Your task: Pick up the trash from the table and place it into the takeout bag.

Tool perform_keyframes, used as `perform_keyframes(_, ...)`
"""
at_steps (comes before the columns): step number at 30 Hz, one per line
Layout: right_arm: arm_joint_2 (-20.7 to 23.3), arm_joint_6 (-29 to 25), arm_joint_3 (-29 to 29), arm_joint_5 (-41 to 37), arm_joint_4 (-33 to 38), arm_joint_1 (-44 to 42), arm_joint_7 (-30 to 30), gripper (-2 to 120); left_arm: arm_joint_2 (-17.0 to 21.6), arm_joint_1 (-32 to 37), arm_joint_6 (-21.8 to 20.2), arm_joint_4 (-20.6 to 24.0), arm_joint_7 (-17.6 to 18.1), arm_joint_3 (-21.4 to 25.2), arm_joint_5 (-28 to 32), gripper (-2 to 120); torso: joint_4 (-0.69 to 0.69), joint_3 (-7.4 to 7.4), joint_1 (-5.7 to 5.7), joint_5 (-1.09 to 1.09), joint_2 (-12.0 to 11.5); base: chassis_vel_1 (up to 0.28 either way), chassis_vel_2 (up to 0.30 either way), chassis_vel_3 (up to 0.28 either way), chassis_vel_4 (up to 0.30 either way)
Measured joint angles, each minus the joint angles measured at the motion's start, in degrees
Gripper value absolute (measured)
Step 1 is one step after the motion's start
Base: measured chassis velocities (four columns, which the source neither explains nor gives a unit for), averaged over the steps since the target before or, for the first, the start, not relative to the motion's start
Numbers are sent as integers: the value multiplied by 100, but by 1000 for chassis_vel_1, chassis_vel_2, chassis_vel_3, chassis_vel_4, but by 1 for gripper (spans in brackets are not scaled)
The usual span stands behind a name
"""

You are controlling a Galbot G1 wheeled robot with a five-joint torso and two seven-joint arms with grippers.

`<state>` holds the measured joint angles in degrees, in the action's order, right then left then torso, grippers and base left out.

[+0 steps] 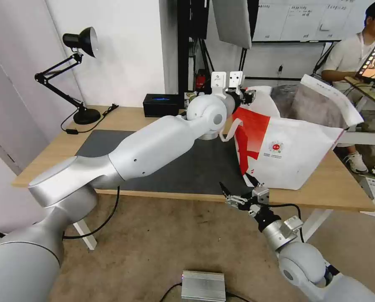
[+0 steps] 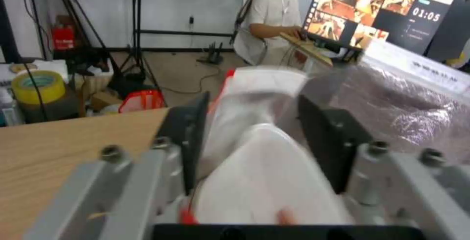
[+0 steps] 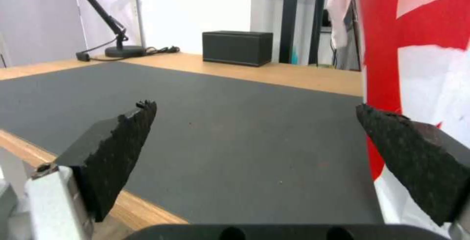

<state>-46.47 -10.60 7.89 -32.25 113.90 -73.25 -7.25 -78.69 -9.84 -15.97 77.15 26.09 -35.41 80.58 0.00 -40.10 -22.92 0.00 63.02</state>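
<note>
The takeout bag (image 1: 296, 155), white with a red side panel, stands open at the right end of the table (image 1: 111, 117). My left arm reaches across the dark mat (image 1: 187, 167), and my left gripper (image 1: 248, 95) is at the bag's near rim. In the left wrist view, that gripper (image 2: 252, 100) is half open around a white, blurred piece of trash (image 2: 264, 174), with the foil lining (image 2: 406, 108) just beyond. Which piece it is I cannot tell. My right gripper (image 1: 237, 184) is open and empty at the table's front edge, beside the bag's (image 3: 426, 67) lower corner.
A black box (image 1: 161, 104) sits at the back of the table and a black desk lamp (image 1: 76, 75) at the far left. A silver box (image 1: 203, 285) lies on the floor in front. A person sits at a desk behind the bag.
</note>
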Motion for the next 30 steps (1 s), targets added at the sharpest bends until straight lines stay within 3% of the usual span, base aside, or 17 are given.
perform_keyframes(7,0,0,0,0,0,1,0,100,279,93,163,365,15,4,15,84,0,0,0,0,0,0,0,0,0)
perform_keyframes(9,0,0,0,0,0,0,0,100,296,96,170,386,15,4,15,84,-1,0,0,0,0,0,0,0,0)
perform_keyframes(10,0,0,0,0,0,0,0,100,413,122,221,535,15,4,18,95,0,0,0,-1,0,0,0,0,0)
perform_keyframes(12,0,0,0,0,0,0,0,100,483,137,241,606,17,4,18,97,-1,0,0,-1,1,0,0,0,0)
perform_keyframes(14,0,0,0,0,0,0,0,100,963,294,354,1006,16,34,13,100,0,0,0,-1,0,0,0,0,0)
perform_keyframes(20,0,0,0,0,0,0,0,100,1610,647,455,1514,-4,284,-3,100,-1,0,0,-2,0,0,0,0,0)
perform_keyframes(23,0,0,0,0,0,1,0,100,2287,1157,544,1923,-87,541,-152,100,0,0,0,-2,0,0,0,0,0)
perform_keyframes(24,0,0,0,0,0,1,0,100,2287,1157,544,1923,-87,541,-152,100,0,0,0,-2,0,0,0,0,0)
perform_keyframes(30,0,0,0,-1,-1,0,0,100,3141,2138,568,2478,-269,1360,-300,100,1,0,0,-3,0,0,0,0,0)
